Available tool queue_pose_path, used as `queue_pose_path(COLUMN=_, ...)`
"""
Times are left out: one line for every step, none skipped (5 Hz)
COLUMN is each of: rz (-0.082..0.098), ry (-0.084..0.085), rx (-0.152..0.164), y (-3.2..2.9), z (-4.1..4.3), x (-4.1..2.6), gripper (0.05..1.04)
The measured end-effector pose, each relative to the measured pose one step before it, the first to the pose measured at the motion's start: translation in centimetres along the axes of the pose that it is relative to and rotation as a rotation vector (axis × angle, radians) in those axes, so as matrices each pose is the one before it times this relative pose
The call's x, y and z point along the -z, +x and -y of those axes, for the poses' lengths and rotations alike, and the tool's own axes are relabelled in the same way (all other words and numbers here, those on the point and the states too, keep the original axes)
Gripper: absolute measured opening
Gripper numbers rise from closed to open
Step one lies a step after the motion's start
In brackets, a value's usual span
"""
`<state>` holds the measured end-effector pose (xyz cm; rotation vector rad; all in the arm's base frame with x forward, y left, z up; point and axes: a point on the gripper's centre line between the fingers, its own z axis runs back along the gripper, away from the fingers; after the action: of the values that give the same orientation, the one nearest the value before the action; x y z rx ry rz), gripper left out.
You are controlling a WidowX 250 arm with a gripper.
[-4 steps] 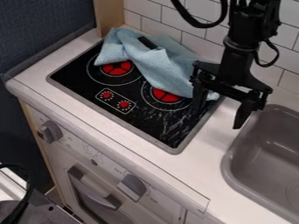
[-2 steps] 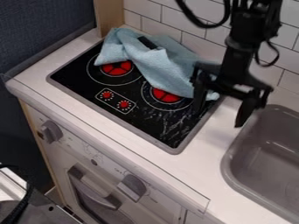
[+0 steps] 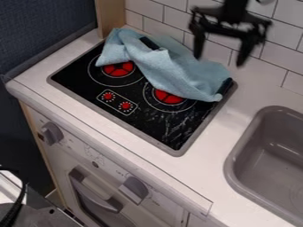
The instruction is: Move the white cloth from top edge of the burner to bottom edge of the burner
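Note:
My gripper (image 3: 218,61) hangs near the top right, in front of the tiled wall and above the right end of the cloth. Its two fingers are spread wide apart with nothing between them. The cloth (image 3: 158,62) looks light blue rather than white. It lies crumpled across the upper part of the black burner (image 3: 112,97), from the wall side at the left to the right edge, partly covering both red rings. A small black piece shows on the cloth near its top, another at its right end.
A grey sink (image 3: 275,155) is set into the white counter (image 3: 207,150) at the right. The tiled wall (image 3: 145,17) rises behind the burner, beside a wooden post (image 3: 110,15). Oven knobs (image 3: 134,189) stick out of the front below.
My gripper has risen up toward the top edge of the view, uncovering the right end of the cloth. The cloth has not visibly moved.

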<state>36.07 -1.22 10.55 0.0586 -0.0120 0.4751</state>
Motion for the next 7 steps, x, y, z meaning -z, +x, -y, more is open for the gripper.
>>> queue_pose_path(rz=-0.0513, ry=0.056, rx=-0.1331, y=2.771, z=-3.274, x=1.497, gripper=0.999)
queue_pose_path(rz=-0.0223, ry=0.0053, rx=-0.0915, y=2.258, z=-2.688, x=1.38, gripper=0.999)
queue_pose_path(rz=-0.0409, ry=0.0208, rx=-0.0514, y=1.61, z=-1.18, x=2.726, gripper=0.999)
queue_pose_path(rz=-0.0351, ry=-0.0273, rx=-0.0493, y=1.068, z=-1.17, x=1.111, gripper=0.999)
queue_pose_path(rz=-0.0397, ry=0.0142, rx=-0.0083, y=0.533, z=-0.748, x=1.569, gripper=0.967)
queue_pose_path(rz=0.0145, ry=-0.0344, rx=-0.027, y=-0.468, z=0.162, x=0.87, gripper=0.69)
queue_pose_path(rz=0.0125, ry=-0.0366, rx=-0.0217, y=0.014, z=0.305, x=-0.144, gripper=0.393)
